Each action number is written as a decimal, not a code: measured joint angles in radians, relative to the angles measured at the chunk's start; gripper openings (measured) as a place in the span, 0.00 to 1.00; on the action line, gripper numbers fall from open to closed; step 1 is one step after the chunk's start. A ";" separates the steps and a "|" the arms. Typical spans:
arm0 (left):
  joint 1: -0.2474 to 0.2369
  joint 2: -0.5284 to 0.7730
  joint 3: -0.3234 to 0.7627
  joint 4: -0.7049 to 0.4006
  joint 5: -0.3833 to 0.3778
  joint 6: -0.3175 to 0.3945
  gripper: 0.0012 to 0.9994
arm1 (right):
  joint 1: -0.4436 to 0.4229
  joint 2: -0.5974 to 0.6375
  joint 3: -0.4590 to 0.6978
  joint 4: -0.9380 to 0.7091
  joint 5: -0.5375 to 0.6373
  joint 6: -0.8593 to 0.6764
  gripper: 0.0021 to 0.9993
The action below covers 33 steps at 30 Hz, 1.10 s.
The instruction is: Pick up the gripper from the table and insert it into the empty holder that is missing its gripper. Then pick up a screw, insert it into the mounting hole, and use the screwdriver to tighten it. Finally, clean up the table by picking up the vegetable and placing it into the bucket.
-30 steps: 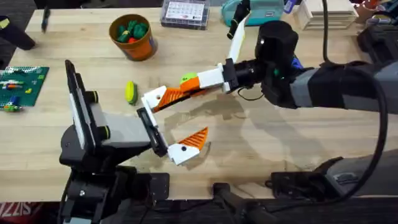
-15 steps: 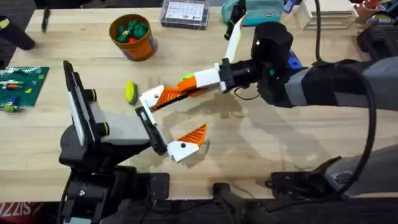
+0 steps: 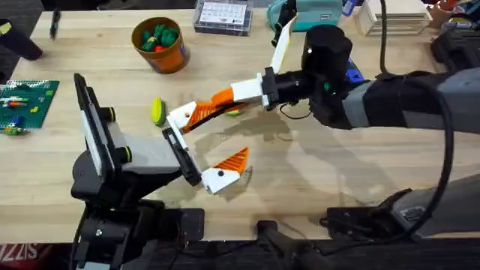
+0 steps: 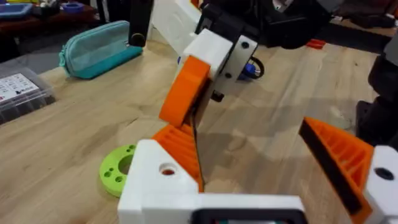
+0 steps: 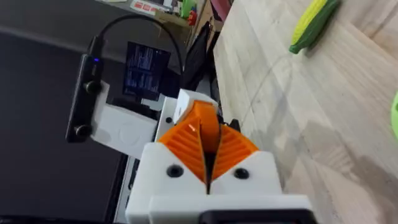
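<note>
Overhead, nearest you at the lower left of the frame, the left gripper [image 3: 225,139] has its jaws spread wide and lies low over the table [image 3: 337,180]. That looks deliberate: it offers up its upper white finger block [image 3: 180,118] as a steady target while the twin block, lower in the frame, keeps its own orange pad clear.

Just beyond, the right gripper [image 3: 217,101] reaches in from the right of the frame. Its jaws are pressed together on the orange fingertip [image 3: 201,115], whose far end meets the white finger block. In the right wrist view the two ribbed pads [image 5: 233,149] squeeze tight, with the orange piece poking out past them. The slanted approach seems meant to slide the piece along the block's face. You cannot tell from these views whether it is fully seated, so judge the insertion as under way.

A green disc [image 4: 118,171] lies on the table just under the joint. The yellow-green toy vegetable [image 3: 157,111] sits left of the jaws, waiting for cleanup. Farthest, at the upper left of centre, the orange bucket [image 3: 172,56] stands upright with toy pieces inside.
</note>
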 joint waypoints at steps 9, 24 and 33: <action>0.006 0.000 0.000 0.002 -0.026 -0.004 1.00 | 0.027 0.000 0.002 0.005 0.046 0.007 0.00; 0.012 0.000 0.000 0.004 -0.053 -0.004 1.00 | 0.050 0.000 0.008 0.007 0.096 0.007 0.01; 0.000 0.000 0.000 0.003 -0.004 0.005 1.00 | 0.090 0.002 0.008 -0.007 0.098 0.019 0.26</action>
